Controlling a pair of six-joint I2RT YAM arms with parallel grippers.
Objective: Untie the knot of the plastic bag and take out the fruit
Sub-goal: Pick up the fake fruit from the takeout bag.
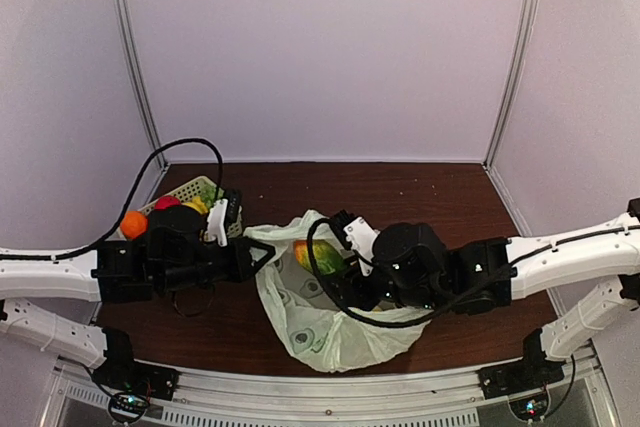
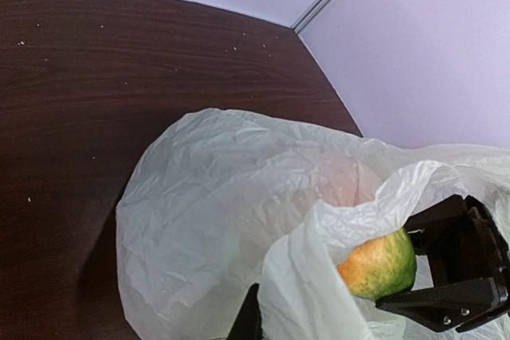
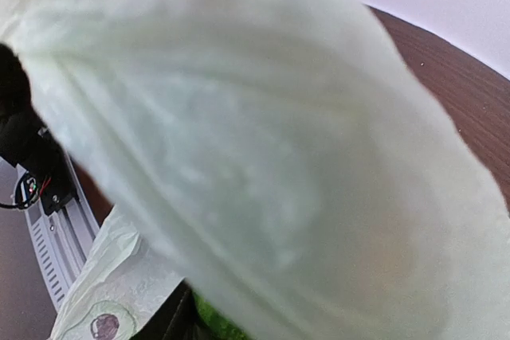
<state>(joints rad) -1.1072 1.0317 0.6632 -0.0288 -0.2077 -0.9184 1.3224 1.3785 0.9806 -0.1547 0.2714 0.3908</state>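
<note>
bag (image 1: 330,332) lies open, middle of table (image 1: 430,192) | left claw (image 1: 262,258) pinches bag rim | right claw (image 1: 338,255) in bag mouth, holding green-orange fruit (image 2: 378,264)

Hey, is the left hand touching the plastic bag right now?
Touching. The top external view shows the left hand pinching the rim of the plastic bag, and the left wrist view shows plastic lying against its finger.
</note>
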